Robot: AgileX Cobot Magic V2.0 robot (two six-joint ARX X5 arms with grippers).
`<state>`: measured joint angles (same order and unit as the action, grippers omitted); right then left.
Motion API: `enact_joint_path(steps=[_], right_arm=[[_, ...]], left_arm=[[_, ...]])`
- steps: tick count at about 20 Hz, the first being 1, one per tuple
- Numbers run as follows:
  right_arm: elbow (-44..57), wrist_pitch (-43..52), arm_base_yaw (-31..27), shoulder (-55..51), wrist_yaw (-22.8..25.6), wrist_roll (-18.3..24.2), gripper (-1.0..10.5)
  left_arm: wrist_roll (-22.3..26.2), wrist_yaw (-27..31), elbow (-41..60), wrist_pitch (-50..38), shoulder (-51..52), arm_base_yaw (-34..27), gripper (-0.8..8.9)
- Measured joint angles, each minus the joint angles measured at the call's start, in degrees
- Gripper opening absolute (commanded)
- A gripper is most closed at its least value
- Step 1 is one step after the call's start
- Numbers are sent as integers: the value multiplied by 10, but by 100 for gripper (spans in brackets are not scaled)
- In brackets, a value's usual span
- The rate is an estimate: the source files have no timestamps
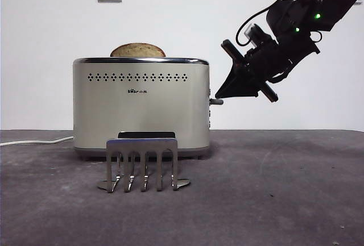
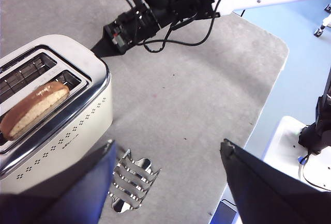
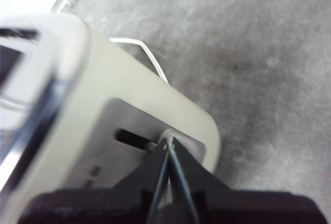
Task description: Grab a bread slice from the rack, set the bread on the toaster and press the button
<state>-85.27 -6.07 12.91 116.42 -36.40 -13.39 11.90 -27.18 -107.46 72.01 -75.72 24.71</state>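
The right claw [image 3: 169, 142] had its jaws pressed together, tip at the lever [image 1: 216, 101] on the toaster [image 1: 141, 105] end. To press well, it should push straight down the slot, staying centred. The bread [image 1: 138, 50] sat in 1 slot, the rack [image 1: 142, 163] bare. The left claw [image 2: 168, 154] hung apart above the worktop [image 1: 273, 189].

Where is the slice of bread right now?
In the front view the slice of bread pokes its domed top out of the toaster; the left wrist view shows it in the slot nearer the rack.
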Motion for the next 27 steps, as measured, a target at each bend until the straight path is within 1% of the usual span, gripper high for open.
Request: enact_joint_path(steps=[2, 7, 10, 12, 27], right_arm=[[0, -8, 3, 8, 3, 12, -12], [-4, -14, 9, 14, 5, 28, -12], [-9, -41, 10, 16, 37, 45, -12], [-10, -45, 10, 21, 36, 53, -12], [-12, -50, 10, 22, 36, 57, -12]], left_arm=[[0, 0, 0, 0, 0, 0, 346], [0, 0, 0, 0, 0, 0, 346], [0, 0, 0, 0, 0, 0, 346], [0, 0, 0, 0, 0, 0, 346], [0, 0, 0, 0, 0, 0, 346]])
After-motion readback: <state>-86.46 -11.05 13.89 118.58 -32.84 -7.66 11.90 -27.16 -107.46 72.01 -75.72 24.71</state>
